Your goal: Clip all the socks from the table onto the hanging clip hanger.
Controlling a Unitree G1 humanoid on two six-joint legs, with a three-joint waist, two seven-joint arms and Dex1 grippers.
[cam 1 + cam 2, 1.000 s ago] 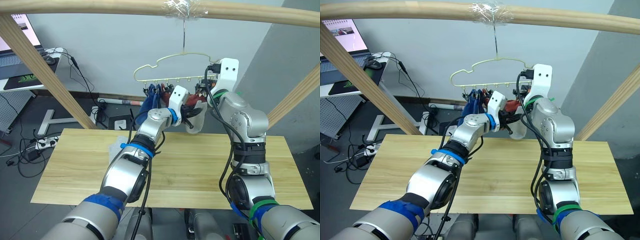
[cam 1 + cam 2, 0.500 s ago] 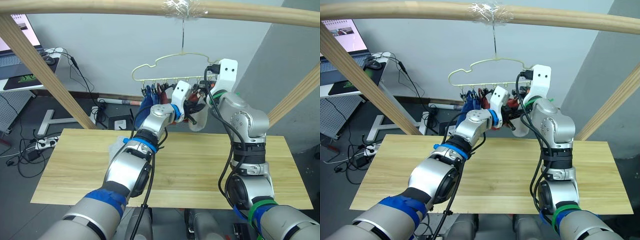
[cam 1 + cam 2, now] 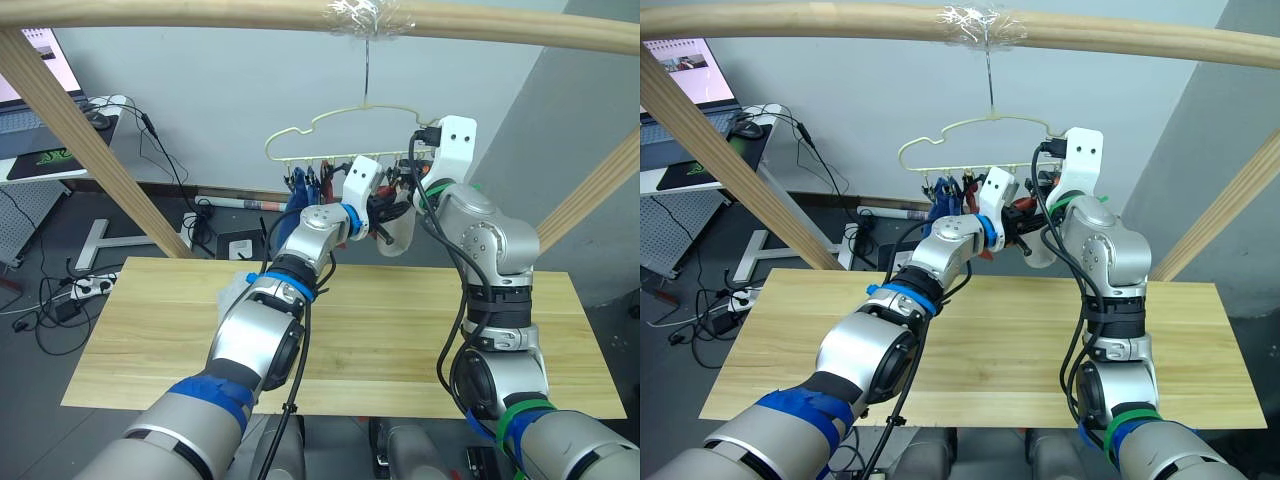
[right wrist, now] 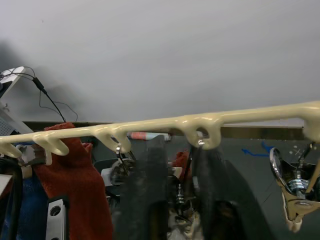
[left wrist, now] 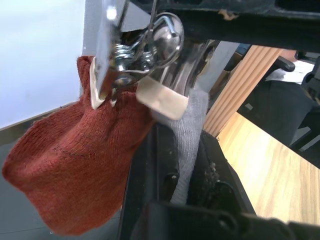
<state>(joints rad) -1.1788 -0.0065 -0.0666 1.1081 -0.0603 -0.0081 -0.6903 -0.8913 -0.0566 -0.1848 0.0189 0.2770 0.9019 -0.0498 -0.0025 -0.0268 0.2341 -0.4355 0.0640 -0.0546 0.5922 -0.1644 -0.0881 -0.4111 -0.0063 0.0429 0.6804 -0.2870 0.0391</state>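
Note:
The pale yellow clip hanger hangs by its hook from the top pole. Blue socks and a rust-red sock hang from its clips. My left gripper is raised just under the clip row, shut on a light grey sock beside a metal clip. My right gripper reaches in from the right, its fingers closed on either side of a small clip below the hanger bar. Another light grey sock lies on the table, partly hidden by my left arm.
A wooden frame surrounds the work area: the top pole, a slanted left pole and a slanted right pole. A desk with a monitor and floor cables lie beyond the table's left side.
My left gripper has lifted the grey sock up and slightly right, closer to the clip row. The hanger has swung a little. The right arm has stayed in place.

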